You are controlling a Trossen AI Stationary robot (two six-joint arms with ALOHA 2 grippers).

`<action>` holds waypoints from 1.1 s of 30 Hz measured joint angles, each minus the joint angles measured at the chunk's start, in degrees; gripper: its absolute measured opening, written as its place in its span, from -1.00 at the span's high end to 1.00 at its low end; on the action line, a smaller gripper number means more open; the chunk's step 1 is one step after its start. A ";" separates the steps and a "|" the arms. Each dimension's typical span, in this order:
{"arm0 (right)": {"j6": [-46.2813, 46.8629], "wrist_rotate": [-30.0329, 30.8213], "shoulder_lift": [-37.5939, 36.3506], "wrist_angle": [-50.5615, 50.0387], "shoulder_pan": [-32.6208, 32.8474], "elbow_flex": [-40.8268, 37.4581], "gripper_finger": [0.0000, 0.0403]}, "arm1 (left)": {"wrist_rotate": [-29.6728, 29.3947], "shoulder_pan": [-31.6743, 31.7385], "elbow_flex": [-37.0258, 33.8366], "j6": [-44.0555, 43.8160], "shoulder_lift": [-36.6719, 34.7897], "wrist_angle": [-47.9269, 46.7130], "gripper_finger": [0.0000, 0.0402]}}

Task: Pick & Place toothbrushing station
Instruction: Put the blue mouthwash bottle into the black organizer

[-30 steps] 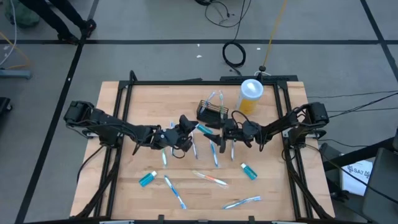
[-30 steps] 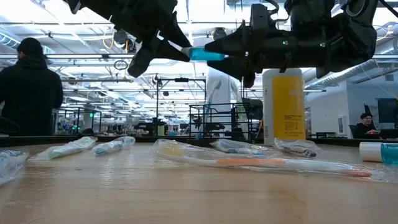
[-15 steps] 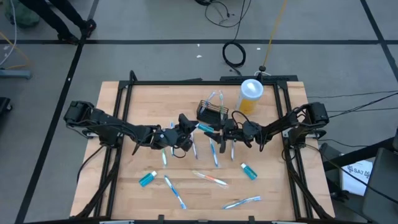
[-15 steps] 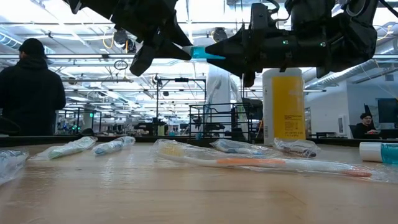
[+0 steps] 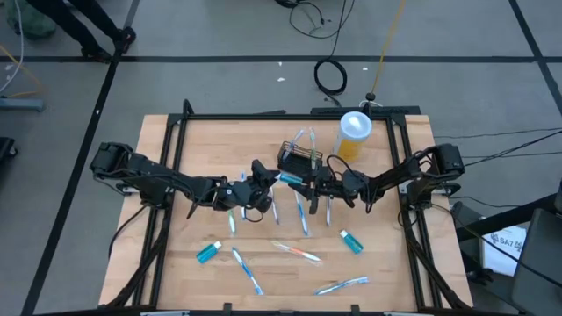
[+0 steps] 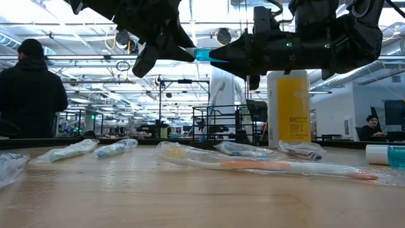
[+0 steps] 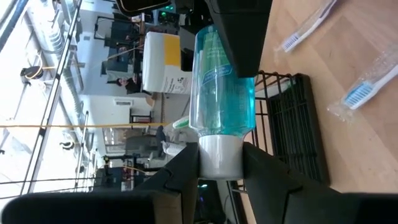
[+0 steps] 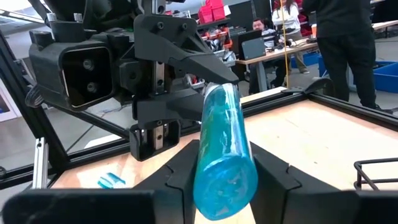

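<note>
Station: toothbrushing station, a black wire basket, stands on the table toward its far edge, just beside the yellow cup; wrapped brushes stick up from it.
Station contents: too small to count; the low view shows only its wire frame behind the foreground clutter.
Held item: teal tube with a white cap, horizontal in mid-air near the basket, above the table.
Left gripper: fingers clamped on the capped end of the tube; its wrist view shows both dark fingers pressing the cap.
Right gripper: fingers closed on the opposite end; its wrist view shows the tube's flat base between them.
Reason for hold: judged to be a handover between arms, with both clamped so the tube cannot drop before one lets go; which arm gives and which takes cannot be told.
Reason for height: tube is carried clear of the loose items, probably to bring it over the basket rim.
Loose items: wrapped toothbrush, second toothbrush, small teal tube, another teal tube, well apart across the near half.
Hidden: the tube shows only as a short teal sliver between the two grippers from above; its label is unreadable.
Background: person stands beyond the table.
</note>
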 joint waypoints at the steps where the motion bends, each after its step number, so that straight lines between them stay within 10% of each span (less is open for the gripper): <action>1: -0.02 -0.02 0.00 -0.02 0.00 0.00 0.51 | 0.02 0.00 0.00 -0.03 0.00 -0.14 0.44; 20: -0.44 0.07 -0.04 -0.13 -0.02 0.02 0.52 | 0.30 0.00 0.00 -9.10 0.00 -1.59 0.41; 33: -3.06 0.18 -0.04 -0.43 -0.09 0.02 0.52 | 2.37 -1.11 0.00 -9.04 0.00 -0.96 -0.08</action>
